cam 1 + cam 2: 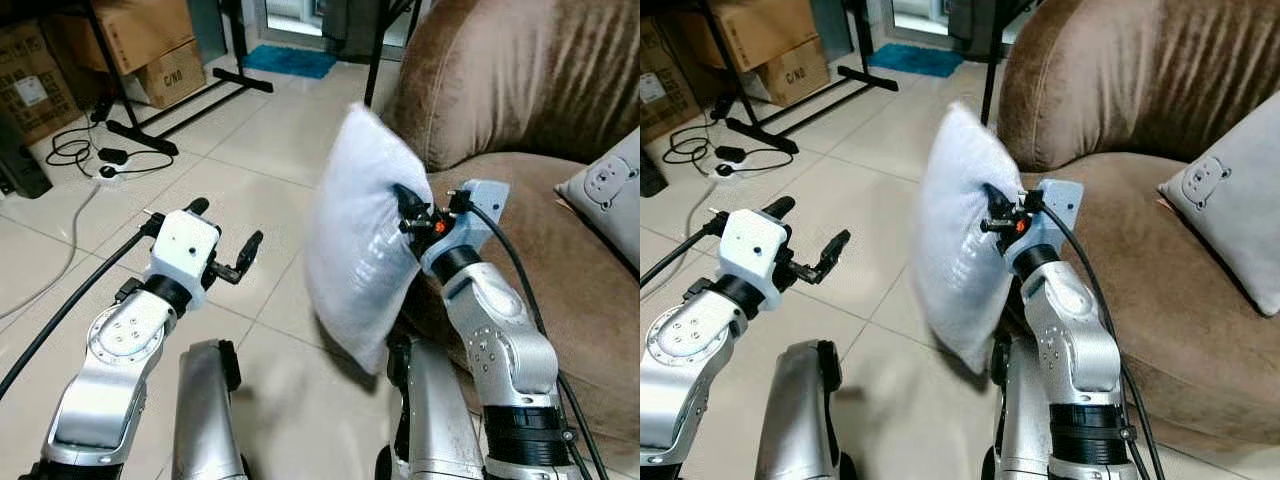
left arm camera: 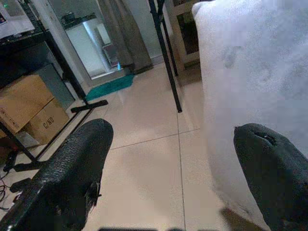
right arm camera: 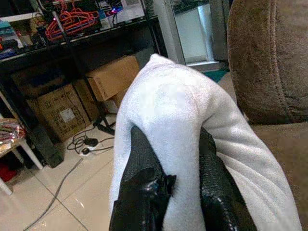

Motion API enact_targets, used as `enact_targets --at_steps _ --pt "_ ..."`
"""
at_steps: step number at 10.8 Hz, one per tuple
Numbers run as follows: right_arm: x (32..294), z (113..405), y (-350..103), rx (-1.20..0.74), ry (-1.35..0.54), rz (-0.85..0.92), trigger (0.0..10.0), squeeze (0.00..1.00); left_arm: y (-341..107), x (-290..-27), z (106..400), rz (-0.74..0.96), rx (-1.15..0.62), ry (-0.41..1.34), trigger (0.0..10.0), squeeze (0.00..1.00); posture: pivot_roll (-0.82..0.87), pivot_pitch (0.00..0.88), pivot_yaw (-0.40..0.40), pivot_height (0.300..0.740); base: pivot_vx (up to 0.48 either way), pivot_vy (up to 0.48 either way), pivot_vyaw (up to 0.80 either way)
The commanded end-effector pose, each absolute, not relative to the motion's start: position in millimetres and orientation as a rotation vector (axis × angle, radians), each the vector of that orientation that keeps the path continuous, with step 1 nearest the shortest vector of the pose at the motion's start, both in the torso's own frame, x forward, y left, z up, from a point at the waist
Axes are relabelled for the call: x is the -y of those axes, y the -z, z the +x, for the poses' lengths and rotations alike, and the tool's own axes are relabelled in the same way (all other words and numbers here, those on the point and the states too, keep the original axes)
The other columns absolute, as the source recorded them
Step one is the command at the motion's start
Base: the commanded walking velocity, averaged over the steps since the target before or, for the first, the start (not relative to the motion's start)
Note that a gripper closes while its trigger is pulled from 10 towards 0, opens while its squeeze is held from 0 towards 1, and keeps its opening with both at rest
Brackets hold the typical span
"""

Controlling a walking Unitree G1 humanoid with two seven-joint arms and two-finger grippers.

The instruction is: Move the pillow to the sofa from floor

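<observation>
1. In mid-air beside the front edge of the brown sofa [image 1: 560, 250]: a white pillow [image 1: 360, 240], held upright and clear of the tiled floor [image 1: 270, 150], with its lower corner hanging near the robot's own silver legs.
2. Pinched at its sofa-side edge by the right claw [image 3: 168, 159], both black fingers [image 3: 142, 163] pressed into the fabric with a fold of pillow bulging between them (seen plainly along the wrist).
3. To the pillow's left, raised over the floor and apart from it: the left claw [image 1: 225, 240], fingers spread wide with nothing between them; in its wrist view, pillow fabric close beside one fingertip, contact not certain.
4. On the sofa seat, at the far right against the backrest: a second, grey cushion [image 1: 1230, 205] with a small bear face printed on it.
5. Further out, on the floor to the left: a coiled black cable and white power strip [image 1: 105, 172], the black feet of a metal rack [image 1: 150, 135], and cardboard boxes [image 1: 150, 50] stacked behind.
6. At the far end of the tiles, near a doorway: a teal mat [image 1: 290, 60].
</observation>
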State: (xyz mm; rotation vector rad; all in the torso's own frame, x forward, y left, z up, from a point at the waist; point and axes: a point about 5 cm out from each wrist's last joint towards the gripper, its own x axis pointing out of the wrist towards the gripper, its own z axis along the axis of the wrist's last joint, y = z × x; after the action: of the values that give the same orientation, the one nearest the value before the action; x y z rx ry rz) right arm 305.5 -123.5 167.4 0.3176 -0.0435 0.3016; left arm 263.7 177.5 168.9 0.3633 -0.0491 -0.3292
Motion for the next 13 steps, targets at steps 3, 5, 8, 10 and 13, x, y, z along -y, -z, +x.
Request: enact_targets --at_steps 3,5,8,10,13 --pt "124.6 305.0 -182.1 0.109 -0.302 0.310 10.0 0.00 -171.3 -178.5 263.6 0.373 0.061 0.317 10.0 0.00 -0.10 0.000 -0.003 0.410 0.000 0.000 0.00" --pt "124.6 305.0 -182.1 0.109 -0.302 0.310 10.0 0.00 -171.3 -178.5 263.6 0.373 0.061 0.317 10.0 0.00 -0.10 0.000 -0.003 0.410 0.000 0.000 0.00" --pt "124.6 305.0 -182.1 0.109 -0.302 0.310 10.0 0.00 -171.3 -178.5 263.6 0.373 0.061 0.317 10.0 0.00 -0.10 0.000 -0.003 0.410 0.000 0.000 0.00" --pt "124.5 299.2 -187.8 0.084 -0.266 0.304 10.0 0.00 -168.4 -174.2 267.7 0.370 0.066 0.281 10.0 0.00 -0.10 0.000 -0.018 0.425 0.000 0.000 0.00" --pt "120.7 299.3 -188.7 0.074 -0.284 0.294 10.0 0.00 -164.4 -173.3 266.7 0.377 0.055 0.276 10.0 0.00 -0.09 0.000 -0.025 0.465 0.000 0.000 0.00"
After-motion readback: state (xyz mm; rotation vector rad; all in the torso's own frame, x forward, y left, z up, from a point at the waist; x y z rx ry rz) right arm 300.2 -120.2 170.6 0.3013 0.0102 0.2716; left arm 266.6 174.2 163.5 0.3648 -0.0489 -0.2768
